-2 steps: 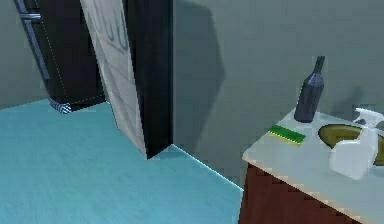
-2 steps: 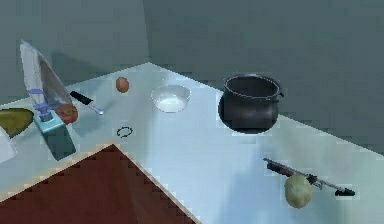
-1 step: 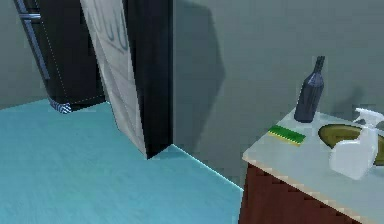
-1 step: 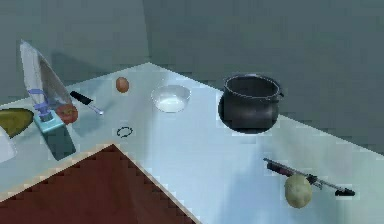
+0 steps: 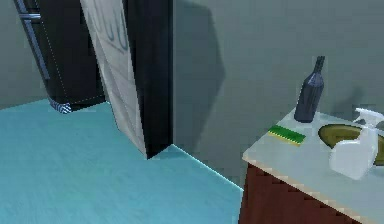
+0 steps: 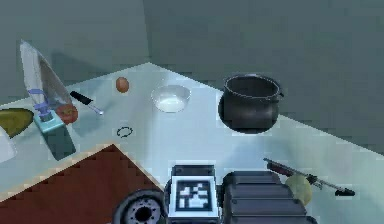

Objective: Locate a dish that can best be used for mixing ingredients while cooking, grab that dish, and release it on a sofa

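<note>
A shallow white bowl (image 6: 170, 98) stands on the pale countertop (image 6: 205, 135) in the arm side view, just left of the middle. To its right is a black pot (image 6: 250, 102) with two handles. At the bottom edge a white square with black marks (image 6: 195, 192) sits beside the dark arm bar (image 6: 262, 198). Left of the square is the gripper's dark round body (image 6: 140, 210), low over the counter's near corner. I cannot make out its far end, so I cannot tell whether it holds anything.
A brown egg (image 6: 122, 85), a knife (image 6: 84, 99), a red round thing (image 6: 68, 113) and a blender (image 6: 52, 128) lie left of the bowl. A long-handled utensil (image 6: 305, 180) lies at right. The forward view has a dark bottle (image 5: 312, 90), green sponge (image 5: 288, 135), olive-green oval dish and teal floor (image 5: 90, 170).
</note>
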You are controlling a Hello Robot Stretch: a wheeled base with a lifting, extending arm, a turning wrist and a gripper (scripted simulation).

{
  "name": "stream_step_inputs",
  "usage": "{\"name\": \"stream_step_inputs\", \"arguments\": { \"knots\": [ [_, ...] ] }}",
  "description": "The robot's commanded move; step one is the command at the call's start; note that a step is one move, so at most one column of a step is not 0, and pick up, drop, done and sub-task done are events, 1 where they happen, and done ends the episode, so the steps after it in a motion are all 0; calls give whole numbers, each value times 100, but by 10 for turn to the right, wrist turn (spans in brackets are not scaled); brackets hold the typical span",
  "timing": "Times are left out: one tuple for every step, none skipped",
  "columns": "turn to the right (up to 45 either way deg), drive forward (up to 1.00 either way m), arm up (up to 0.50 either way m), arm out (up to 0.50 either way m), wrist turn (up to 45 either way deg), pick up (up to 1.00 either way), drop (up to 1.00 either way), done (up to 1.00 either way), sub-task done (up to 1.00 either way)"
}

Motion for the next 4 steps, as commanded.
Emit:
{"name": "stream_step_inputs", "arguments": {
  "knots": [
    [0,0,0,46,0,0,0,0,0],
    [0,0,0,0,450,0,0,0,0],
    [0,0,0,0,450,0,0,0,0],
    [0,0,0,0,450,0,0,0,0]
  ]
}}
